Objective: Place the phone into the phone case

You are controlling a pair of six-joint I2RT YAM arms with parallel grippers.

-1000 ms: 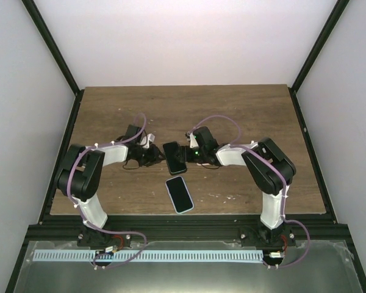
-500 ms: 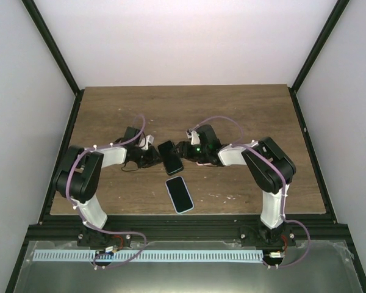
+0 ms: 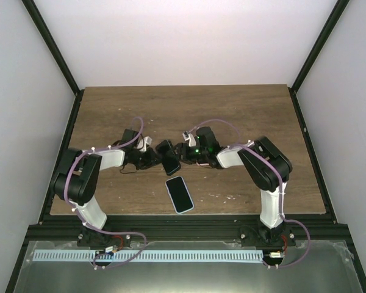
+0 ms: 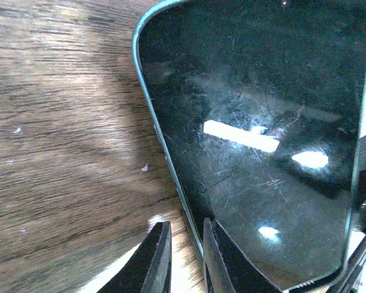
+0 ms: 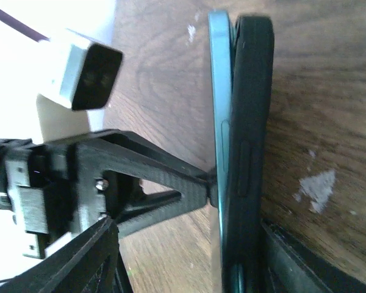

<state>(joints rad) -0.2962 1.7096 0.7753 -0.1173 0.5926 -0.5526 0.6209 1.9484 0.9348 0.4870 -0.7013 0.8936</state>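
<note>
The phone [image 3: 169, 156], with a dark screen and a teal edge, is held tilted between both arms at the table's middle. In the right wrist view the phone [image 5: 219, 91] shows edge-on, pressed against the black case [image 5: 253, 91]. My left gripper [image 3: 154, 157] is nearly shut, and its fingers [image 4: 216, 262] pinch the long edge of the phone [image 4: 262, 140]. My right gripper [image 5: 189, 235] is open wide around the phone and case. One of its fingers lies behind the case's back and the other stands well off the screen.
A second phone [image 3: 179, 194] with a pale rim lies flat on the wooden table [image 3: 250, 116], just in front of the grippers. A black frame [image 3: 305, 67] and white walls border the table.
The phone and case have shifted a little to the left and tilted further up on edge. The right gripper has moved left with them. The second phone has not moved.
</note>
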